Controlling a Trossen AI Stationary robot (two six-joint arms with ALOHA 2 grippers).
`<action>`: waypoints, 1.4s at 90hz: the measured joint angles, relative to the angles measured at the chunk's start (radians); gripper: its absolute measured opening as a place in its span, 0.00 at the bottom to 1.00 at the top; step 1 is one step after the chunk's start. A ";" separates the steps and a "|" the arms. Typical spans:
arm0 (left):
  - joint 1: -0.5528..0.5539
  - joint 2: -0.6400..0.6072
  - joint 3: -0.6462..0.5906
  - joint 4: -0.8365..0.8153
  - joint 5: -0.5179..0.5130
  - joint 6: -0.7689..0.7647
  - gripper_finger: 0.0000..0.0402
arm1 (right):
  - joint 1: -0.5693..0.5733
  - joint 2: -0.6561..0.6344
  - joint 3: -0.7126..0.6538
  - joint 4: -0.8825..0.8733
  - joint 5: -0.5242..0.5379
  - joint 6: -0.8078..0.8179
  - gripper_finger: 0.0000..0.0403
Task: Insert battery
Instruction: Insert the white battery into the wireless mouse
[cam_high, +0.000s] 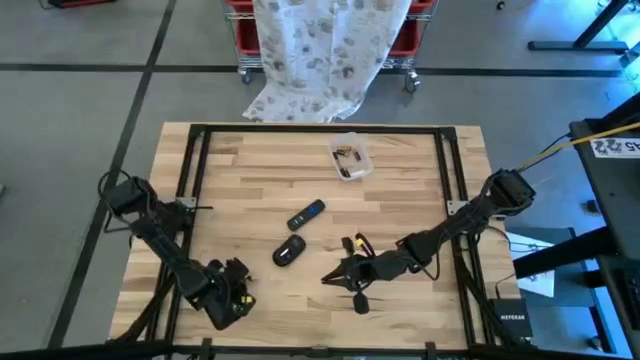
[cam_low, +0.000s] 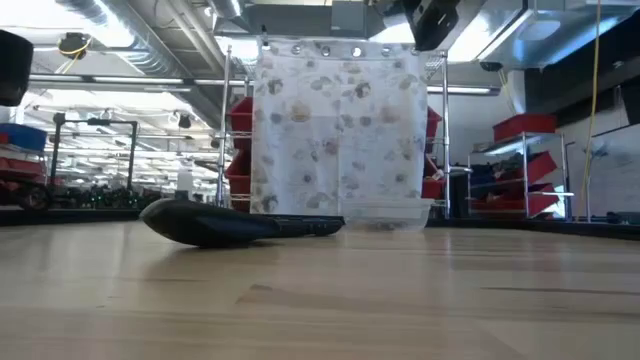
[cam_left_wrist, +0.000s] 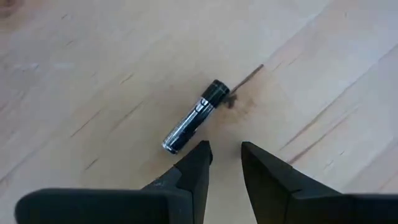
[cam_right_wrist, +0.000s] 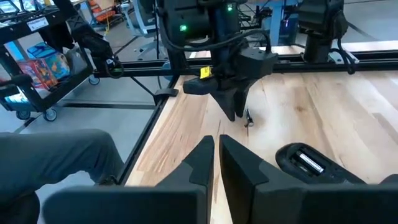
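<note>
One battery (cam_left_wrist: 196, 116) lies on the bench (cam_left_wrist: 93, 68) just ahead of the left hand (cam_left_wrist: 225, 155), fingers slightly spread, not touching it.

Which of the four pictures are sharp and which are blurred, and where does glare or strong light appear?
High view: even light, all sharp. Low view: the near table is soft, bright ceiling lamps glare behind. Left wrist view: the battery is sharp with a shiny highlight, the left gripper blurred. Right wrist view: the right gripper is soft, the room sharper.
</note>
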 joint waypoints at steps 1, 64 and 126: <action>0.000 -0.001 0.004 -0.005 0.002 0.005 0.20 | 0.000 0.004 0.002 0.000 0.001 -0.003 0.03; -0.324 -0.086 0.283 -0.392 0.052 -0.080 0.20 | -0.110 0.760 1.042 -0.518 -0.176 -0.225 0.24; -0.432 -0.073 0.271 -0.454 -0.297 -0.309 0.20 | -0.277 1.056 1.366 -0.676 -0.282 -0.121 0.28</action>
